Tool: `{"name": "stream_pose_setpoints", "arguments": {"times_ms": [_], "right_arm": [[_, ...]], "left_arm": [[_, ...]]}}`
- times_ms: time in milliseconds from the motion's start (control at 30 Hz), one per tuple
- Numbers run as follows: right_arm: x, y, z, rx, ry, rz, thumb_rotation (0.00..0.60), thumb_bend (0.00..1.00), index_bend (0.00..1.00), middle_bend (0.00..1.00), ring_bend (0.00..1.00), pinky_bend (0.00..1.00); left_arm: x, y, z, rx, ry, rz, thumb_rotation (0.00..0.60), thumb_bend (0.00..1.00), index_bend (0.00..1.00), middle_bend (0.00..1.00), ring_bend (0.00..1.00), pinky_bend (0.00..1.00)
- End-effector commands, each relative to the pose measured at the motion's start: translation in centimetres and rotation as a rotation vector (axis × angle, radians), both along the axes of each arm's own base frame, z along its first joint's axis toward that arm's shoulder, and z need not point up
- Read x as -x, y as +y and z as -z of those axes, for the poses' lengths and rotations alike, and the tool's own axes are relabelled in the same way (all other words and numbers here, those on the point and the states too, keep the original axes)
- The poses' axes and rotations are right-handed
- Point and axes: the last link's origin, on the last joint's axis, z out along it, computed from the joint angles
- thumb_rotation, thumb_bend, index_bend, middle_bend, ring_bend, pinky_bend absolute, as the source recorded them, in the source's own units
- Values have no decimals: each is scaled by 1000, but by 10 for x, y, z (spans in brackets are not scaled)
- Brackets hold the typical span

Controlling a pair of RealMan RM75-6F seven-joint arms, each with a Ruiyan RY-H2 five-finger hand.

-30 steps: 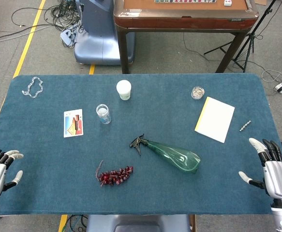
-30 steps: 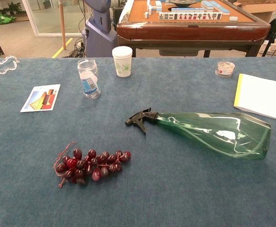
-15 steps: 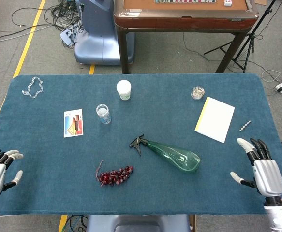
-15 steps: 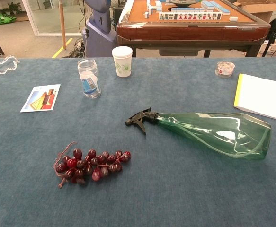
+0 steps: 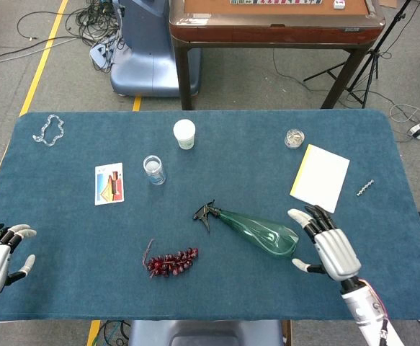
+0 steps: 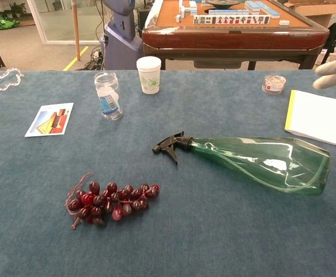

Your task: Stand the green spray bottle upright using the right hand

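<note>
- My right hand [image 5: 330, 247] hovers, fingers spread and holding nothing, just beside the base of the translucent green plastic spray bottle [image 5: 256, 232].
- The bottle lies on its side mid-table.
- I judge this the reach; next, wrap the body and tip it onto its base.

Light is even and bright across both views, soft and diffuse, seemingly from overhead. Shadows on the blue felt-covered table [image 5: 65, 216] are faint and short; the bunch of dark red plastic grapes [image 6: 111, 202] casts only a thin smudge beneath it. The translucent green plastic spray bottle [image 6: 260, 163] picks up white glints along its body in the chest view, and a smaller highlight in the head view. The glossy brown wooden table [image 6: 231, 36] at the far side shows a mild sheen on its edge. Focus is sharp throughout, except the right hand [image 6: 335, 72], a pale, blurred shape at the chest view's right edge.
</note>
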Motion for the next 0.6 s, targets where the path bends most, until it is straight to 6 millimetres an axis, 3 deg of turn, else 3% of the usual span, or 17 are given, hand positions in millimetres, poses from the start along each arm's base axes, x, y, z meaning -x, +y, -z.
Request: {"name": "stream_pose_setpoints", "arguments": {"times_ms": [33, 233, 600], "right_arm": [[-10, -11, 16, -32, 7, -17, 600, 9, 140, 123, 47, 4], [-21, -30, 39, -70, 9, -14, 600, 0, 83, 64, 0, 4], [-24, -50, 70, -128, 23, 5, 600, 0, 70, 52, 0, 4]], "left_arm": [[0, 0, 0, -2, -1, -2, 600, 360, 334, 262, 243, 123], [1, -1, -2, -5, 0, -6, 600, 360, 334, 262, 243, 123], [4, -3, -3, -8, 3, -18, 600, 360, 334, 262, 243, 123]]}}
